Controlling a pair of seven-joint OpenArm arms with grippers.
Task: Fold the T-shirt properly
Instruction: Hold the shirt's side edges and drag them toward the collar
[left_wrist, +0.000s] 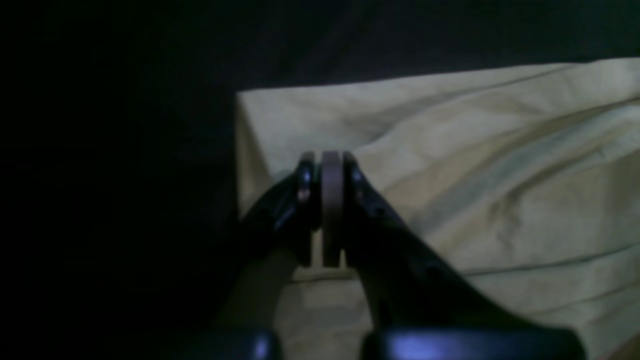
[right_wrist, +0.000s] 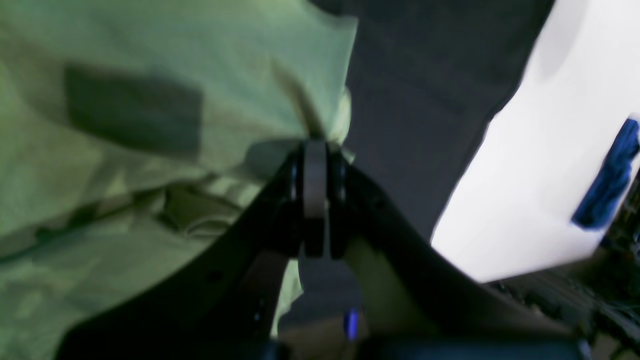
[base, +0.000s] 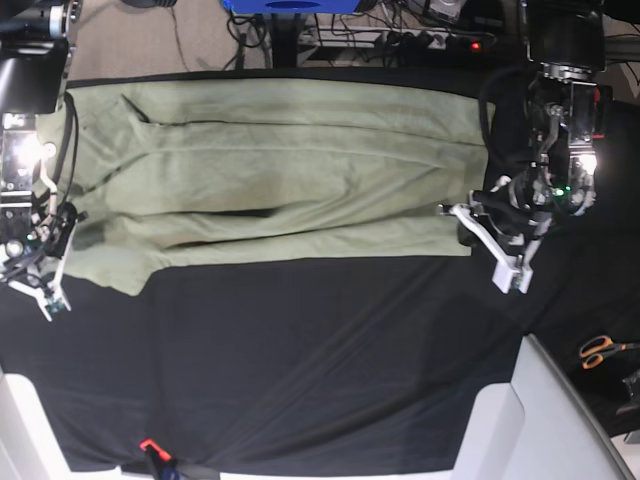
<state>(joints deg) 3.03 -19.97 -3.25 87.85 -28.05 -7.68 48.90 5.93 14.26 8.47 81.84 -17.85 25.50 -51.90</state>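
Observation:
The pale sage-green T-shirt (base: 280, 170) lies spread lengthwise across the far part of the black table cloth (base: 300, 360), with long creases. At its right-hand edge my left gripper (base: 463, 214) is shut; in the left wrist view the pads (left_wrist: 331, 161) meet over the T-shirt (left_wrist: 475, 175) near a corner, and folds run from the tip. At the opposite end my right gripper (base: 62, 226) is shut too. The right wrist view shows the T-shirt (right_wrist: 150, 75) bunched and pinched at that gripper's tip (right_wrist: 315, 146), close to the hem edge.
Orange-handled scissors (base: 602, 349) lie off the cloth at the right. White table panels (base: 560, 420) border the near right corner. A blue object (base: 290, 5) and cables sit behind the far edge. A small red item (base: 148, 445) lies at the near edge.

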